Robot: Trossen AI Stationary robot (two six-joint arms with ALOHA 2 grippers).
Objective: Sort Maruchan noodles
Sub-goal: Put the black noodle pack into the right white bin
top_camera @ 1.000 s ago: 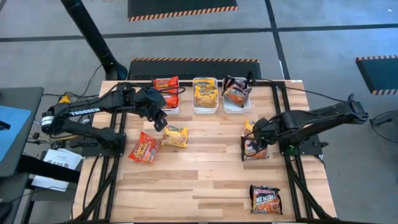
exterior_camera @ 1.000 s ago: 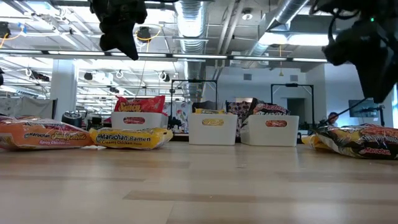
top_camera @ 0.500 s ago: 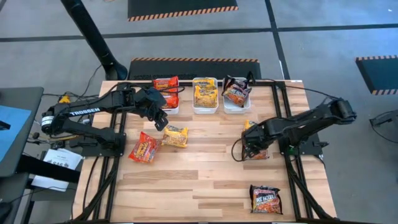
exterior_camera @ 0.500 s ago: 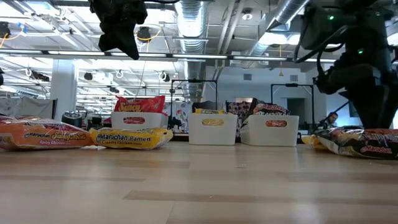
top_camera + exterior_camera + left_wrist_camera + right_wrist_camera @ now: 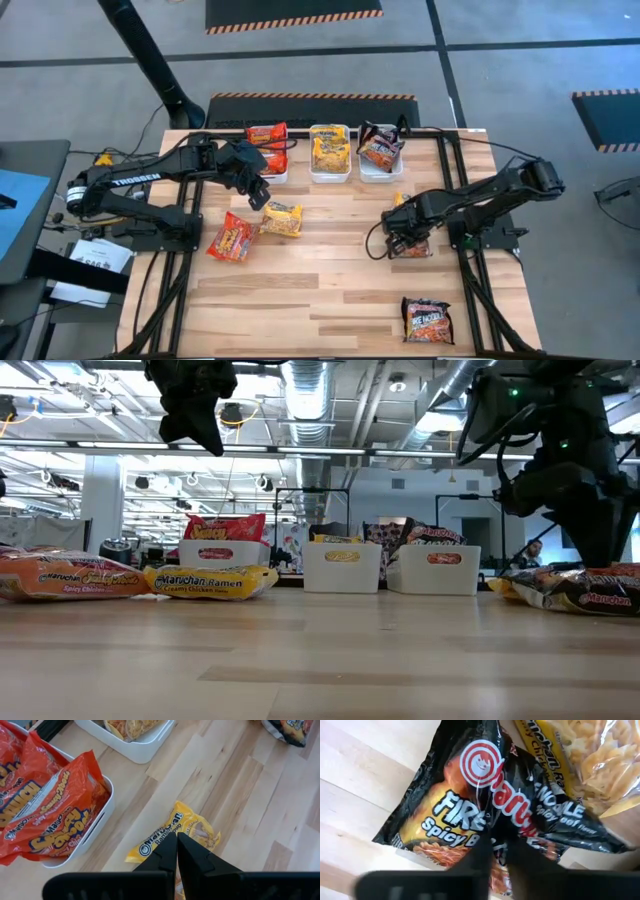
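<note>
My right gripper (image 5: 399,242) stands on a dark Maruchan packet (image 5: 465,805) at the table's right and is shut on it. That packet overlaps a yellow packet (image 5: 590,765) on its far side. My left gripper (image 5: 176,845) hangs shut and empty in the air above a yellow packet (image 5: 282,218), just near of the left tray. A red packet (image 5: 231,238) lies flat beside that yellow one, and another dark packet (image 5: 427,320) lies near the front right edge. My right gripper pinches the film of the dark packet's printed top face (image 5: 496,837), about mid-packet, between its two fingers; the wrapper puckers there. The fingers come from above, pointing down. The packet lies on the table (image 5: 585,592), its far edge against the yellow packet.
Three white trays stand along the far edge: the left one (image 5: 272,176) holds red packets, the middle one (image 5: 330,176) yellow ones, the right one (image 5: 378,176) dark ones. Bare wood lies in the middle and near left of the table (image 5: 320,290).
My right gripper has come down from above the table onto the dark packet and shifted a little toward the table's left. The left arm has kept still.
</note>
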